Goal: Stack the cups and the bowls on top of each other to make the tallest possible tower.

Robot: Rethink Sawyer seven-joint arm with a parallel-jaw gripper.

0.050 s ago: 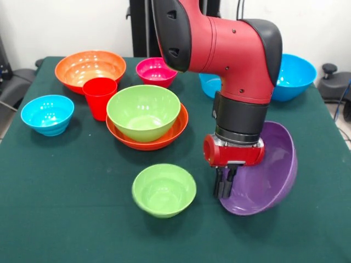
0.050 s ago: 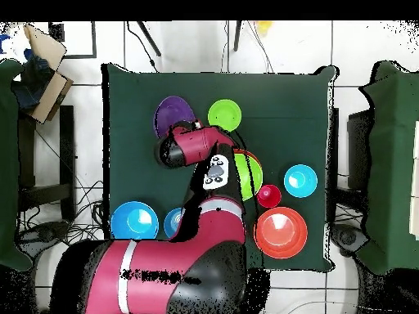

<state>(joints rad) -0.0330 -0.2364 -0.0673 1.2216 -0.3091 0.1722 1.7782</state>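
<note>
gripper pinching tilted purple bowl rim; visible: two orange, two green, three blue, one magenta, one red cup.

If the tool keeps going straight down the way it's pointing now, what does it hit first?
Most likely the purple bowl: the tool points down at its tilted near rim, fingers closed on or against it. Just below lies the green table. Depth is uncertain.

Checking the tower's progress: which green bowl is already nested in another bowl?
The larger green bowl sits inside the wide orange bowl. The other green bowl stands alone on the table, nearer the camera.
</note>
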